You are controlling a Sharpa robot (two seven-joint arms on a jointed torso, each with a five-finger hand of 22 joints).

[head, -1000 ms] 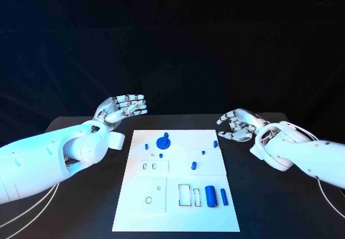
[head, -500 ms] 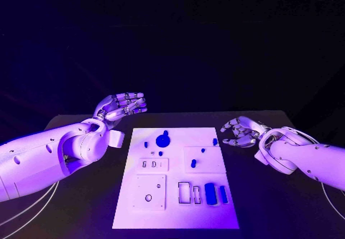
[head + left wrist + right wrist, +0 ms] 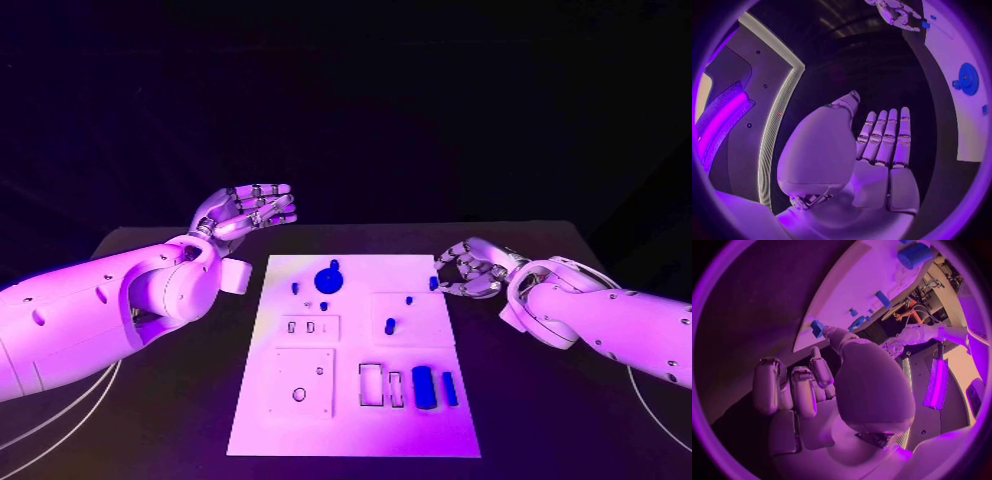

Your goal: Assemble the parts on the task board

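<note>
- The small blue peg (image 3: 431,284) stood at the far right edge of the white board (image 3: 353,440), and I judged it the piece the coming move turned on.
- It lay just left of my right hand (image 3: 469,270), a touch nearer to me than the fingertips. In the right wrist view the same peg (image 3: 817,328) sat just past the thumb tip at the board's edge.
- I could not tell its long axis for certain; it looked upright, a short stub.
- My right hand held nothing, its fingers curled loosely and apart, hovering beside the board's far right corner.
- My left hand (image 3: 248,211) was raised off the far left corner, palm open and fingers straight, gripping nothing, well apart from the peg. So the right hand was clearly the nearer one.
- Further out, the round blue disc (image 3: 329,281) sat at the far middle of the board, a small blue pin (image 3: 388,326) lay nearer the middle, and the blue cylinder (image 3: 423,386) lay near the front right, its long axis running near to far.
</note>
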